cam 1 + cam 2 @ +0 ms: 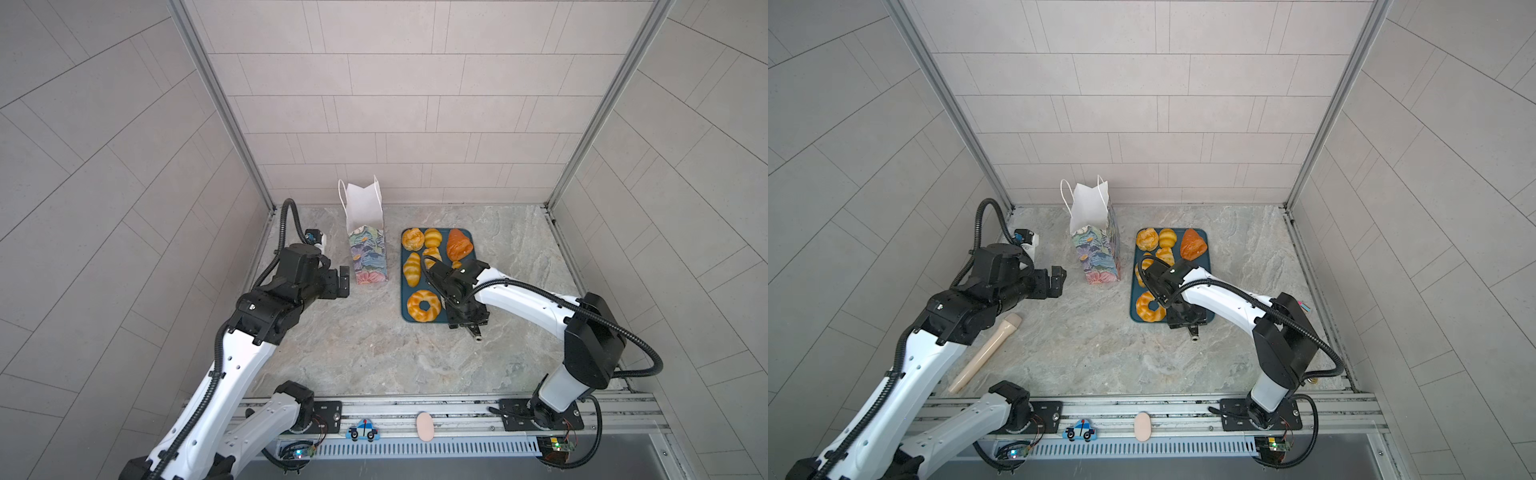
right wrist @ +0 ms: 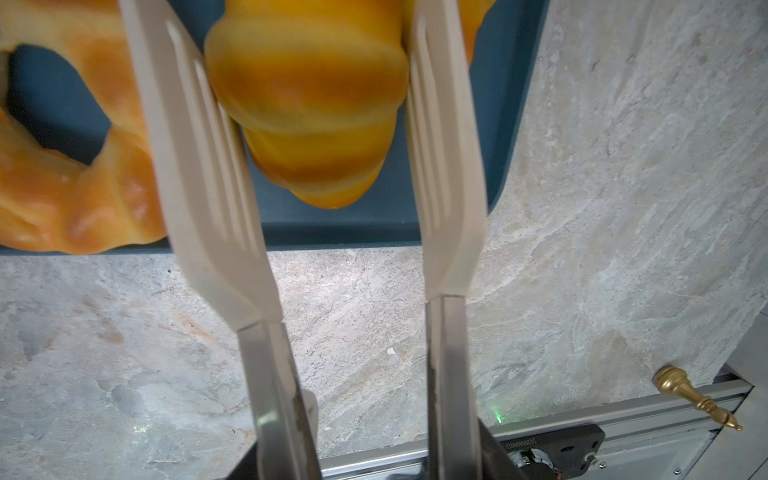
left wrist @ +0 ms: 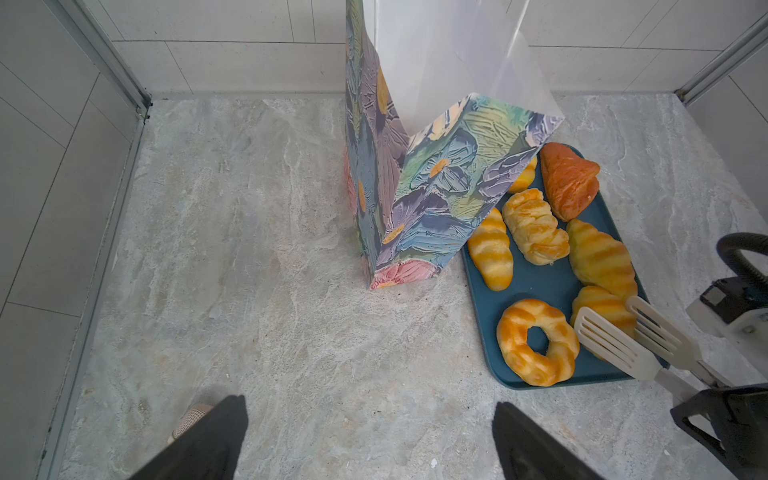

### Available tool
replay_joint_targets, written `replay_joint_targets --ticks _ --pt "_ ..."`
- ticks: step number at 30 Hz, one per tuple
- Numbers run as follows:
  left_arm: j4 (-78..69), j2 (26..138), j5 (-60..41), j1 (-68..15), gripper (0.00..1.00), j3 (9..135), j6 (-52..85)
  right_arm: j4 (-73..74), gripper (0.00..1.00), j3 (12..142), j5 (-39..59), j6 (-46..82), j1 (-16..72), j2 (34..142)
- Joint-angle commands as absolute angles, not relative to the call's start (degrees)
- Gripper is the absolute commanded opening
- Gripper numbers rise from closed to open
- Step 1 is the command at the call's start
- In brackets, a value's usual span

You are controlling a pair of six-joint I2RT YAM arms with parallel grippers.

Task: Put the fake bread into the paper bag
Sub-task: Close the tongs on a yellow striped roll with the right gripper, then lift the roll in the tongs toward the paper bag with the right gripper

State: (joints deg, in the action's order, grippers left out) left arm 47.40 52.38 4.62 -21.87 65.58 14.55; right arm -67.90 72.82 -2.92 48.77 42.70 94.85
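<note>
no fake bread seen in paper bag; right gripper clamps tongs straddling a croissant; left gripper wide, empty.

Glossy fake bread on tray; paper bag upright, open.

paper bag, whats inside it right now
The paper bag is open on top: both top views show only white inner walls. Nothing is seen lying inside, but its bottom is hidden behind the printed front wall.
</note>
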Motion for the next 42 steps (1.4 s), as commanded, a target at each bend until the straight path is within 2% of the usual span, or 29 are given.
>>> replay_joint_targets --ticks 1,6,14,29,42 --pt "48.74 51.54 5.89 -21.57 1.00 65.43 14.59 -69.13 0.52 74.27 -3.78 48.38 42.47 95.67" --pt "48.78 51.55 6.14 -21.52 1.00 65.49 14.61 -70.48 0.42 74.88 -3.87 47.75 42.45 95.55" --pt "48.66 51.37 6.18 -21.53 1.00 65.39 14.68 -70.94 0.35 75.93 -4.50 47.89 42.52 91.49" --pt "48.13 50.70 5.24 -21.55 1.00 64.77 15.64 -66.04 0.34 76.33 -2.53 45.86 40.10 82.61" --pt "46.57 51.45 3.96 -21.42 1.00 64.20 17.29 -58.17 0.34 79.13 1.57 43.46 39.42 79.48"
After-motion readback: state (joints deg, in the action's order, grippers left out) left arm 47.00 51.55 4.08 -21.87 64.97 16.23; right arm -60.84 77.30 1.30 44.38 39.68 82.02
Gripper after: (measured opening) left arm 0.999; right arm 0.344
